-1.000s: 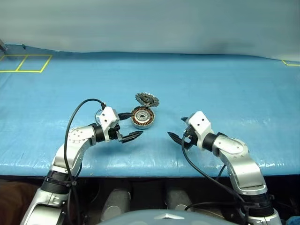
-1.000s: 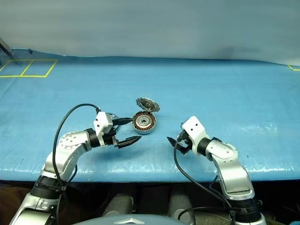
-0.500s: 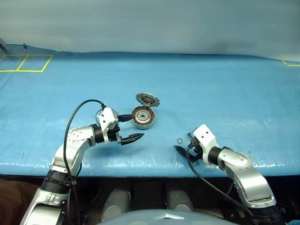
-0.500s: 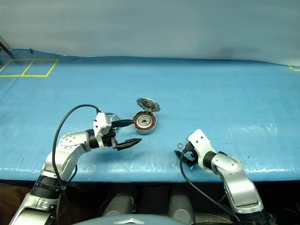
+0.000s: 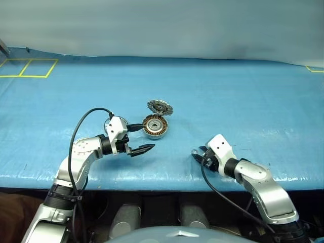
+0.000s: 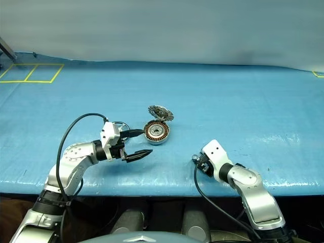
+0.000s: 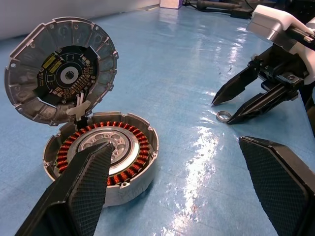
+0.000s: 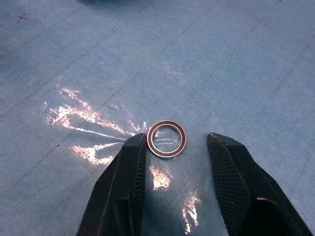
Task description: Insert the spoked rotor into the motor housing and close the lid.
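The motor housing lies open on the blue table, its copper windings showing. Its lid stands tilted up behind it, grey segmented face toward me. My left gripper hovers open just left of the housing, one finger near its rim. A thin silver rim behind my left wrist looks like the spoked rotor, mostly hidden. My right gripper is down on the table near the front edge. Its fingers straddle a tiny dark ring that touches one finger, with a gap at the other.
Yellow tape squares mark the far left of the table and a yellow corner the far right. The table's front edge runs just below both grippers. A black cable loops over my left arm.
My right gripper has dropped to the table, toward the front edge, and its fingers have narrowed around the tiny ring. The left gripper, housing and lid have stayed put.
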{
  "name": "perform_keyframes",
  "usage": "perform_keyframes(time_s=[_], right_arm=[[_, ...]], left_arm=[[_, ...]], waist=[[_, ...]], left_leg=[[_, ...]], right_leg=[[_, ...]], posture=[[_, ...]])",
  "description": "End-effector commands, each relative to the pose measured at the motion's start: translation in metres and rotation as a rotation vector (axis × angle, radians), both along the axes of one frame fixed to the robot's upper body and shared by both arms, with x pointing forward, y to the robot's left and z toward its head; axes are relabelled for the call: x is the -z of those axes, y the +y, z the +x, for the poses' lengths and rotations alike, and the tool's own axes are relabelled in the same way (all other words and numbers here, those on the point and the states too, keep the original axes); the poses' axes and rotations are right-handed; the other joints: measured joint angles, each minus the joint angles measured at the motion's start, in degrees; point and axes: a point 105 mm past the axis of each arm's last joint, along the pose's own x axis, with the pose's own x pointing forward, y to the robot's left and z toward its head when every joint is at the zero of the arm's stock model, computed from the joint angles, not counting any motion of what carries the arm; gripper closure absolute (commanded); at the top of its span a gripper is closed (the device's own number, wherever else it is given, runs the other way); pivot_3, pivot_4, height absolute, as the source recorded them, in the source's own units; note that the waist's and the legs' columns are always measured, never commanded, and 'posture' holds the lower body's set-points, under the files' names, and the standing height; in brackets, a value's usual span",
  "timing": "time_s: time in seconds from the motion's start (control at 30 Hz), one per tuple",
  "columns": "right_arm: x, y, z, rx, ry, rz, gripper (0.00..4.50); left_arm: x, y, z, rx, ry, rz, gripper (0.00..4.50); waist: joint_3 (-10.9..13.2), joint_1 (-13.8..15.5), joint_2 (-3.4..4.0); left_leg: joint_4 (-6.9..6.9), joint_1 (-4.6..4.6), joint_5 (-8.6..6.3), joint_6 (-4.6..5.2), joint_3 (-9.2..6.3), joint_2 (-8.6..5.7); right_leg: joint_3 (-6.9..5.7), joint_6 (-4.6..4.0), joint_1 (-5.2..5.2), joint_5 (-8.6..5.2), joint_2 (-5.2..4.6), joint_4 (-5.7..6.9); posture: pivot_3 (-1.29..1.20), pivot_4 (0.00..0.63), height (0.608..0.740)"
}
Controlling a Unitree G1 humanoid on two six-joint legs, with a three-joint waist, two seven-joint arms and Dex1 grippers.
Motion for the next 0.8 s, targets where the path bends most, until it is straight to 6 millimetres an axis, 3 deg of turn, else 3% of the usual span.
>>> perform_keyframes(time_s=[0.03, 0.07, 0.27, 0.4, 0.57, 0.8], right_arm=[[0.002, -0.003, 0.002, 0.015, 0.009, -0.011, 3.50], [0.002, -0.002, 0.003, 0.018, 0.007, -0.012, 3.73], [-0.003, 0.003, 0.007, 0.004, -0.016, -0.012, 3.74], [-0.023, 0.019, 0.015, -0.046, -0.087, 0.022, 3.74], [-0.053, 0.060, 0.026, -0.164, -0.196, 0.093, 3.74], [-0.065, 0.091, 0.043, -0.248, -0.239, 0.119, 3.74]], left_arm=[[-0.007, 0.005, 0.000, -0.010, -0.043, 0.010, 0.00], [-0.007, 0.005, 0.000, -0.012, -0.043, 0.012, 0.00], [-0.006, 0.008, -0.001, -0.025, -0.046, 0.016, 0.00], [-0.006, 0.010, 0.000, -0.043, -0.035, 0.002, 0.00], [-0.004, 0.011, 0.001, -0.052, -0.044, 0.026, 0.00], [-0.001, 0.012, 0.000, -0.058, -0.051, 0.050, 0.00]], waist=[[0.0, 0.0, 0.00], [0.0, 0.0, 0.00], [0.0, 0.0, -0.01], [0.0, -0.1, -0.02], [0.0, -0.4, -0.03], [0.1, -0.3, -0.07]], left_leg=[[0.00, 0.00, 0.00, 0.00, 0.01, 0.01], [0.00, 0.00, 0.00, 0.00, 0.01, 0.01], [0.01, -0.01, 0.00, 0.00, 0.04, 0.06], [0.00, -0.04, 0.00, 0.00, 0.05, 0.08], [-0.05, -0.07, 0.00, 0.00, 0.05, 0.10], [-0.14, -0.09, -0.01, 0.01, 0.02, 0.06]], right_leg=[[0.00, 0.00, 0.00, 0.00, 0.00, 0.00], [0.00, 0.00, 0.00, 0.00, 0.00, 0.00], [0.00, 0.00, -0.01, 0.00, 0.01, 0.00], [0.00, 0.00, -0.06, 0.00, 0.01, 0.00], [-0.01, 0.00, -0.11, 0.00, 0.04, 0.00], [-0.03, 0.00, -0.12, 0.01, 0.03, -0.11]], posture=[[0.00, 0.150, 0.740], [0.00, 0.150, 0.740], [0.00, 0.150, 0.740], [0.00, 0.150, 0.740], [0.00, 0.150, 0.740], [0.00, 0.150, 0.740]])
